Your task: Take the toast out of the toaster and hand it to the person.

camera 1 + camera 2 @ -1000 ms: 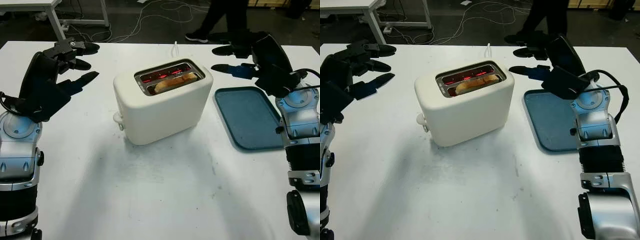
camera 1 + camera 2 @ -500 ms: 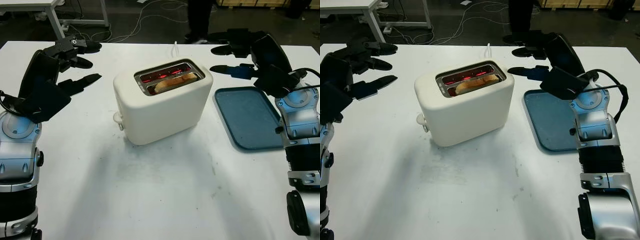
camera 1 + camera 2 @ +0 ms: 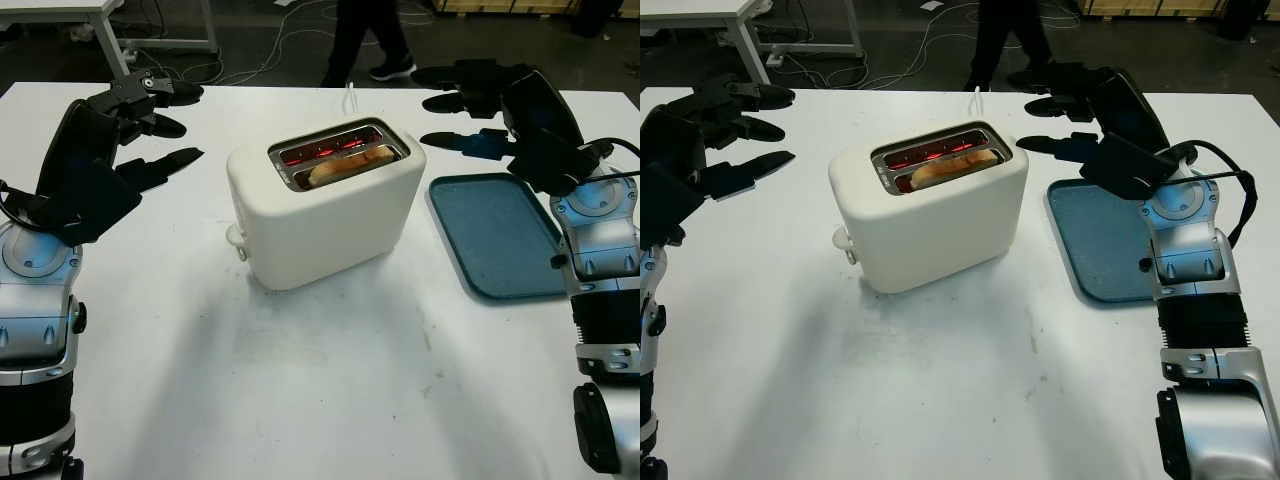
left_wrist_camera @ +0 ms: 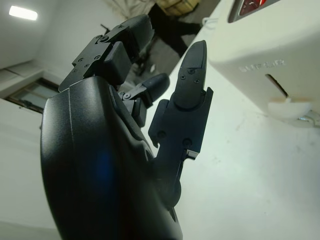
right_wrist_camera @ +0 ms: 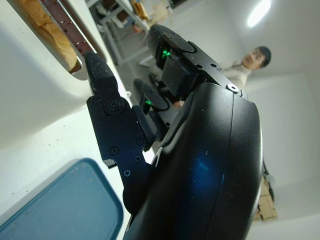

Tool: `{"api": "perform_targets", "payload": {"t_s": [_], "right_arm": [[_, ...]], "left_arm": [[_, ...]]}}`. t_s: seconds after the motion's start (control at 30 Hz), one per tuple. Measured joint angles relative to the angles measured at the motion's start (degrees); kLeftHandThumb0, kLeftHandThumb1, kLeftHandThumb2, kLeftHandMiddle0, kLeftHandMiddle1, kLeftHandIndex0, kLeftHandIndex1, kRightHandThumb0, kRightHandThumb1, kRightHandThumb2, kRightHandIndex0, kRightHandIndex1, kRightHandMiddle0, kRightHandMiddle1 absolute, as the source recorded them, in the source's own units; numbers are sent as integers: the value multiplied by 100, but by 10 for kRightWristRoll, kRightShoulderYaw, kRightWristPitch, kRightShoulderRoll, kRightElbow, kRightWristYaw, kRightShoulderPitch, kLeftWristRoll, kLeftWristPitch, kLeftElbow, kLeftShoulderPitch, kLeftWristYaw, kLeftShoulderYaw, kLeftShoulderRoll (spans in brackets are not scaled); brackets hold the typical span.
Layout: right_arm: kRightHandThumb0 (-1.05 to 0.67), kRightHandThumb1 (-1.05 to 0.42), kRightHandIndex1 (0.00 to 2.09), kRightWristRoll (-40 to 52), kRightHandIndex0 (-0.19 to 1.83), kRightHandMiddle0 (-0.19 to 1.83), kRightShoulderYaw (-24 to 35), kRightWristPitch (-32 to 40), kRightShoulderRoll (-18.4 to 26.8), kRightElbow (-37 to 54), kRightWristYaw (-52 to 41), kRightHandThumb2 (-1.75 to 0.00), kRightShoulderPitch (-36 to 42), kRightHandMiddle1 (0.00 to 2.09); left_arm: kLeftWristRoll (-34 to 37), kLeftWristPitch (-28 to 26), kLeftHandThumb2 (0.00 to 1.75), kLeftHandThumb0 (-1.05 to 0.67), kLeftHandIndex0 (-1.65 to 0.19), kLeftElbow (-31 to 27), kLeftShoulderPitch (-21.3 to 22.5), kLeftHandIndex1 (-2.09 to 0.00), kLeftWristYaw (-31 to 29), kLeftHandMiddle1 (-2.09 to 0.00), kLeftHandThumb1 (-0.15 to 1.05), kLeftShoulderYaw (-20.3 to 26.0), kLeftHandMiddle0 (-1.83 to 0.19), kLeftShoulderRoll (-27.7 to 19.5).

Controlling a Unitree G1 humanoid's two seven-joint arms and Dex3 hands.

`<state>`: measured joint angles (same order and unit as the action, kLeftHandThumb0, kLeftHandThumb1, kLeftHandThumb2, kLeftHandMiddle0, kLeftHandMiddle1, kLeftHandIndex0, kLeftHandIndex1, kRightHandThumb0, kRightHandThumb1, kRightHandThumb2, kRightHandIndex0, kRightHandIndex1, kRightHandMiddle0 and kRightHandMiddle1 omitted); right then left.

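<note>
Well, the toast (image 3: 350, 165) sits mostly sunk in the near slot of the toaster (image 3: 325, 205), centre frame. Left hand (image 3: 135, 125), upper left, open, holding nothing. Right hand (image 3: 480, 105), upper right, open above the tray (image 3: 500, 240). A person's legs (image 3: 365, 40) are cut off at the top edge.

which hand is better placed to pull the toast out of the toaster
Probably the right hand: it is open, beside the toaster at the end where the toast sits. The open left hand looks farther off, past the other end.
</note>
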<state>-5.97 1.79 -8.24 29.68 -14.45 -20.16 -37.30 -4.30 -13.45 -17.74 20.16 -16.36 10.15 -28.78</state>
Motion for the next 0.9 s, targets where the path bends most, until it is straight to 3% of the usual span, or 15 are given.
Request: {"api": "perform_targets", "payload": {"t_s": [0.37, 0.9], "right_arm": [[-16, -77, 13, 5, 71, 70, 0, 26, -1, 16, -5, 0, 1, 0], [-20, -79, 13, -6, 73, 71, -8, 25, -3, 15, -5, -1, 9, 1]], "left_arm": [[0, -4, 6, -29, -42, -3, -2, -56, 0, -97, 92, 1, -34, 1], [1, 12, 7, -35, -42, 6, -2, -61, 6, -101, 91, 1, -35, 16]]}}
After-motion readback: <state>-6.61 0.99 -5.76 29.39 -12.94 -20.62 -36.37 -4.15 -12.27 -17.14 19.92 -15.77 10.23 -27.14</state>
